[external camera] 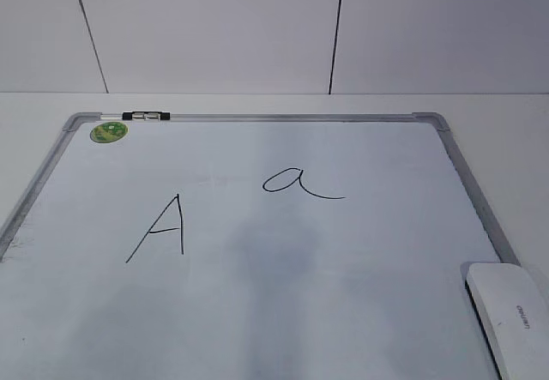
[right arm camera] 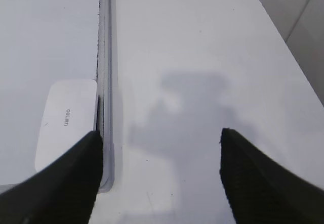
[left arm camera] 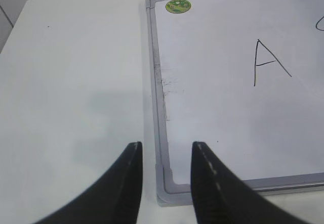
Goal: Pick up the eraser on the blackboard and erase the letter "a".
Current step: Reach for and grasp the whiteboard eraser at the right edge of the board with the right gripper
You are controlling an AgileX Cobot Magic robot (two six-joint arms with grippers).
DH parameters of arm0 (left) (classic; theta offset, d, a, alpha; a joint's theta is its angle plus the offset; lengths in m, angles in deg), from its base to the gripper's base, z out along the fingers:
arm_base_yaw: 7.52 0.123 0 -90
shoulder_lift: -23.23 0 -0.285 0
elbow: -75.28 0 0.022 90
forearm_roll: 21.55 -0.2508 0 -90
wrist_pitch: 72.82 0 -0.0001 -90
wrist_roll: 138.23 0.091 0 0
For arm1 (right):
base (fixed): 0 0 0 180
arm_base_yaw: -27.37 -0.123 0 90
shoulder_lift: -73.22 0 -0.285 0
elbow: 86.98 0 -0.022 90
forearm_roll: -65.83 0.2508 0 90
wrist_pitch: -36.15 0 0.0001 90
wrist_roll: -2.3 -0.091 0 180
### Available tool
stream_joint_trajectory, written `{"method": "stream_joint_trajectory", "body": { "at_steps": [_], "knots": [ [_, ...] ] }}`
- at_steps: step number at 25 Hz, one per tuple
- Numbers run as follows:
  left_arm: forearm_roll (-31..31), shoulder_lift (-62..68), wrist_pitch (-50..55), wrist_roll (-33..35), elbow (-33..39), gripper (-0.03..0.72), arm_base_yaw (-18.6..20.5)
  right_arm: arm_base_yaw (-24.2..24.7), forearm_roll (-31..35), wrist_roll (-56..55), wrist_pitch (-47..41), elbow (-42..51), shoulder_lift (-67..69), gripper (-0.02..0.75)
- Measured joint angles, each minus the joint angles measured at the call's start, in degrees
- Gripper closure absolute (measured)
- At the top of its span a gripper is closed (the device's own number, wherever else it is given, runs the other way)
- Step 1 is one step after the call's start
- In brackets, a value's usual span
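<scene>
White table w/ the blackboard, eraser sits at its right edge, both our grippers spread & empty, so a sloppy wipe could smudge the A instead of the letter "a".

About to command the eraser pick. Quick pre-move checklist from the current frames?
1. Eraser lying on the board, near right corner: ok.
2. Right pincer open and empty: ok.
3. Right pincer over the eraser: not ok, it sits mostly over bare table beside the frame.
4. Lowercase a intact and unobstructed: ok.
5. Left pincer clear of the letters, at the board's left corner: ok.
6. Eraser pad condition: cannot tell.
</scene>
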Motion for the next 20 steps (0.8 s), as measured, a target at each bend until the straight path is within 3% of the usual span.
{"method": "stream_joint_trajectory", "body": {
  "at_steps": [20],
  "knots": [
    [0.00, 0.00, 0.00, 0.00, 0.00, 0.443, 0.00, 0.00, 0.00, 0.00, 0.00, 0.00, 0.00, 0.164]
  ]
}}
